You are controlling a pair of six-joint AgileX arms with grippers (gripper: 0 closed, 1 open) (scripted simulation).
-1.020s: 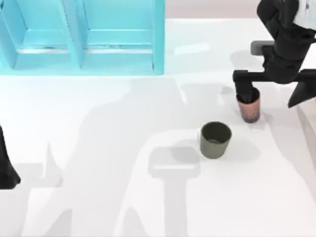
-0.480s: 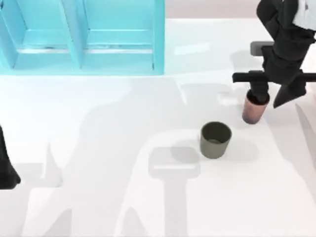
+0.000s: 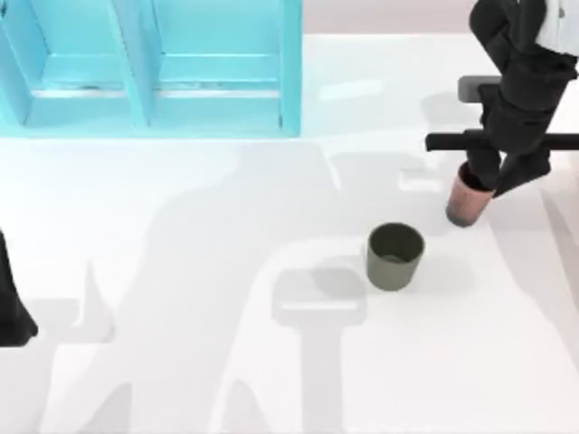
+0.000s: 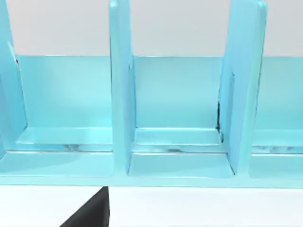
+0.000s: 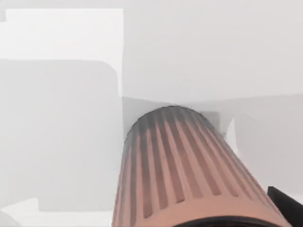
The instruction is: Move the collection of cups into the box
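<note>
Top view: right hand (image 3: 488, 176) gripped the pink cup (image 3: 467, 201), tilted, mouth toward the arm, right of the upright olive cup (image 3: 394, 256); turquoise box (image 3: 149, 68) stood well apart; left hand's state unclear.

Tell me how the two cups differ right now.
The olive-green cup is short, wide and smooth; the reddish-pink cup is narrower and ribbed. The olive-green cup stands free on the table; the reddish-pink cup is tilted in the right gripper. Both are handleless and outside the box.
</note>
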